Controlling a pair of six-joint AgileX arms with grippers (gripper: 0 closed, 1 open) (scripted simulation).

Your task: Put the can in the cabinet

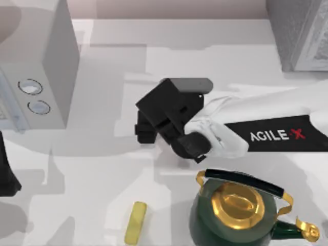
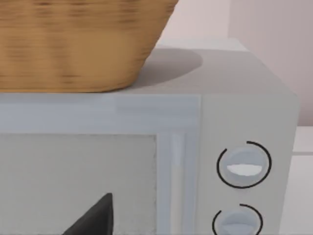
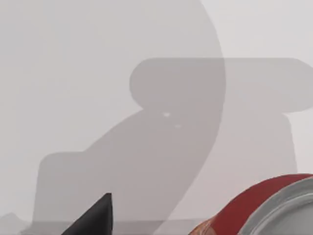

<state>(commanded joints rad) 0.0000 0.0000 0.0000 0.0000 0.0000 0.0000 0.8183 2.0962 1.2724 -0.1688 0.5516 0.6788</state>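
Note:
The can (image 3: 266,210) is red with a silver top and shows close in at the edge of the right wrist view, over bare white table. In the top view it is hidden beneath my right gripper (image 1: 146,132), which hangs over the middle of the table on the white AgileX arm reaching in from the right. Whether that gripper touches the can cannot be told. The cabinet (image 1: 300,33) is a grey-white box at the table's far right corner. My left arm (image 1: 6,177) stays parked at the left edge, facing the microwave.
A grey microwave (image 1: 38,66) with two dials stands at the far left, with a wicker basket (image 2: 78,44) on top of it. A green kettle (image 1: 236,215) with gold trim sits near the front right. A yellow oblong block (image 1: 136,223) lies at the front centre.

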